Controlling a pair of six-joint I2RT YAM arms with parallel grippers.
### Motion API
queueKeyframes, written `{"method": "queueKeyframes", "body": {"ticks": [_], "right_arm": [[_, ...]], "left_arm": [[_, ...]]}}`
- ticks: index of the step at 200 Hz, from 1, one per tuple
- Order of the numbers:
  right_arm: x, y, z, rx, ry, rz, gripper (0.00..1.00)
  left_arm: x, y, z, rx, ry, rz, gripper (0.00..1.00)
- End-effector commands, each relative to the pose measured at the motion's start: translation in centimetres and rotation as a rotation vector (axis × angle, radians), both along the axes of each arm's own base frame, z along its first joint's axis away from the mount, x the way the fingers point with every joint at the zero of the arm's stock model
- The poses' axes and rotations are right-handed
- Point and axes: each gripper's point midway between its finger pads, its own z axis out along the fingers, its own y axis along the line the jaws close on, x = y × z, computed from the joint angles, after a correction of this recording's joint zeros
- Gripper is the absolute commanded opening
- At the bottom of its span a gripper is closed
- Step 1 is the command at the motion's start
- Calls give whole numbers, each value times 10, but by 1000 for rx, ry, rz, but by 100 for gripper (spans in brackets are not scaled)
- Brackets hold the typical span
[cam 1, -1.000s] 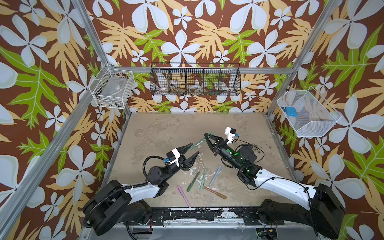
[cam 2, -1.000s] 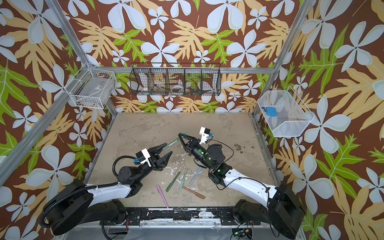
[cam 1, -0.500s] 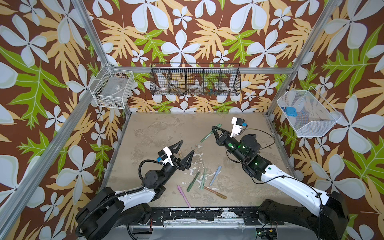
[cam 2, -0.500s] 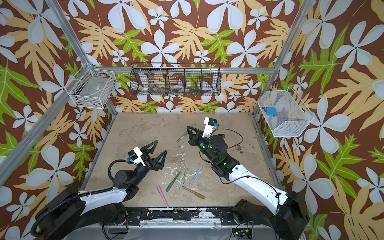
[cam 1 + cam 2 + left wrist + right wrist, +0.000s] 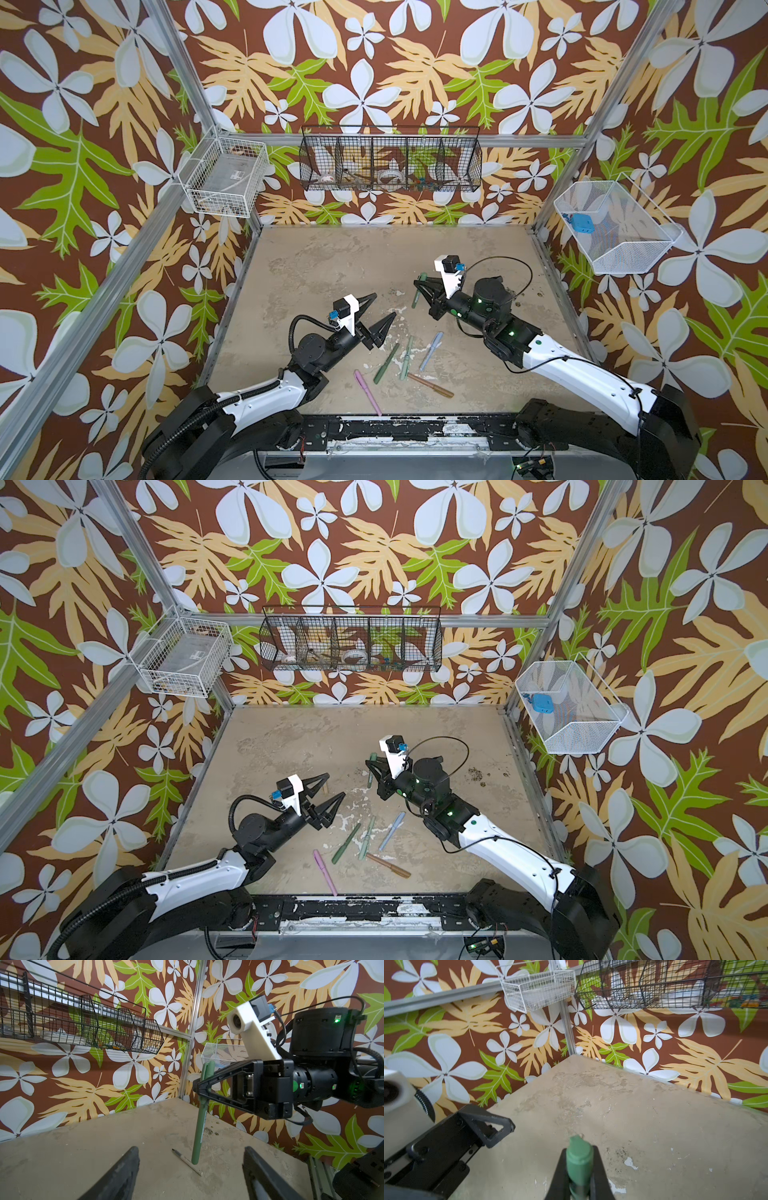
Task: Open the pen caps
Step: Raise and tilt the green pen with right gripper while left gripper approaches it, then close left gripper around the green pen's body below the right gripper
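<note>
Closes in on three sides with brown wallpaper (image 5: 374,62), printed with big white blossoms, tan fronds and green leaves. Meets at the corners in bare aluminium posts (image 5: 183,70). Lies floored with a beige tabletop (image 5: 332,266), blotchy and flecked with white scuffs towards the front. Carries on the back wall a black wire rack (image 5: 390,164) split into compartments, on the left a white wire basket (image 5: 226,176), on the right a white mesh basket (image 5: 623,249) holding a small blue item (image 5: 578,222). Sits under even, soft light.
</note>
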Motion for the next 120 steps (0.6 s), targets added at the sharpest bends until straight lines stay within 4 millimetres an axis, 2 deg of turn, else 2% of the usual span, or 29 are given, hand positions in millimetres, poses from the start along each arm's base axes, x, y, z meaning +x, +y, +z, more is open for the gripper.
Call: {"method": "queueKeyframes", "body": {"ticks": [1, 21, 61, 94, 120], "right_arm": [[-18, 7, -3, -29, -92, 115, 0], [-29, 6, -13, -28, -124, 152, 0], [-34, 0, -17, -24, -162, 145, 0], [-40, 2, -18, -3, -169, 175, 0], [-45, 2, -19, 11, -178, 192, 0]], "left_arm": [[-10, -9, -7, 5, -1, -81, 78], [-7, -13, -15, 37, 18, -86, 77], [9, -20, -35, 109, 87, -50, 76], [6, -34, -39, 131, 100, -122, 76], [6, -34, -37, 131, 95, -124, 74]]}}
